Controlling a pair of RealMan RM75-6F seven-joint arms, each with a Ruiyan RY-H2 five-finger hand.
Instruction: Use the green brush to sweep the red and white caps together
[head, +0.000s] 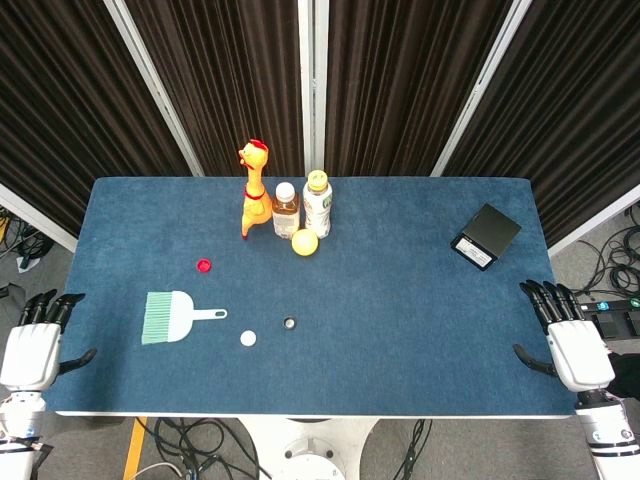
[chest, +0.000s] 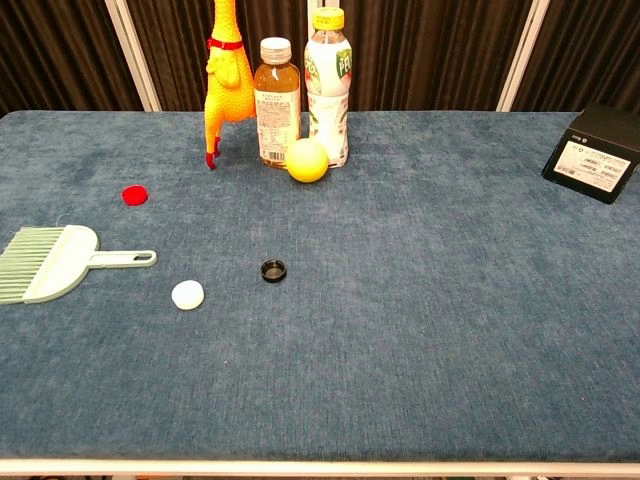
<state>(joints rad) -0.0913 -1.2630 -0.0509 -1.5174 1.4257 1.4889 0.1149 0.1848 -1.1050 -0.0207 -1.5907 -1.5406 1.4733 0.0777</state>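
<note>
The green brush (head: 172, 317) (chest: 55, 262) lies flat on the blue table at the left, bristles pointing left and handle pointing right. A red cap (head: 204, 265) (chest: 134, 195) sits beyond it, toward the back. A white cap (head: 248, 338) (chest: 187, 294) rests just right of the handle's tip, nearer the front. My left hand (head: 35, 342) hangs off the table's left front corner, fingers spread, holding nothing. My right hand (head: 565, 338) hangs off the right front corner, likewise empty with its fingers apart. Neither hand shows in the chest view.
A black cap (head: 290, 323) (chest: 273, 270) lies right of the white one. At the back stand a rubber chicken (head: 253, 187), an amber bottle (head: 286, 209), a green-label bottle (head: 317, 202) and a yellow ball (head: 305, 242). A black box (head: 485, 236) sits back right.
</note>
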